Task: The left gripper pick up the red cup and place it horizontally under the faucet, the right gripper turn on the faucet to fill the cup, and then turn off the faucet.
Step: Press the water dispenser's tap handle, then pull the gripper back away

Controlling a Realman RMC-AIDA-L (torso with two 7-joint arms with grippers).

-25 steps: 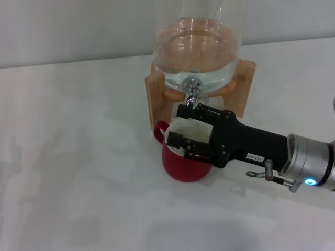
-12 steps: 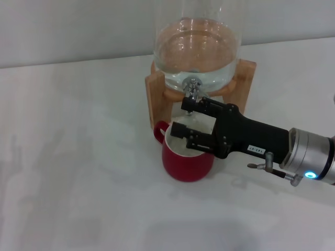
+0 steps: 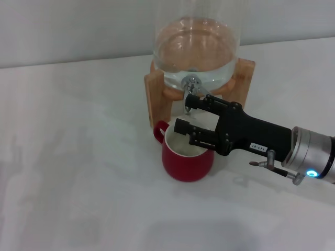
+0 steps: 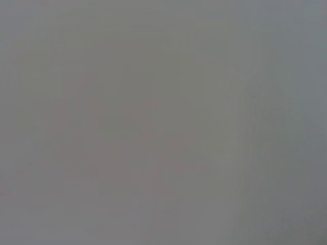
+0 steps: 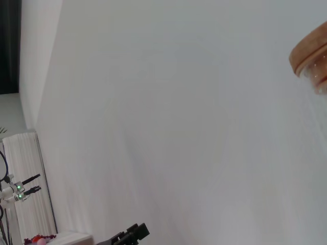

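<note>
The red cup stands upright on the white table, its cream inside showing and its handle pointing left, right below the faucet. My right gripper reaches in from the right and is open. Its upper finger touches the lower part of the chrome faucet, and its lower finger hangs over the cup's mouth. Whether a finger is on the lever cannot be told. The left gripper is out of view; the left wrist view shows only flat grey.
The glass dispenser holds water and rests on a wooden stand at the back of the table. The right wrist view shows a white wall and a wooden dispenser edge.
My right gripper has moved back from over the cup towards the faucet, so its upper finger now meets the spigot. The cup has not moved.
</note>
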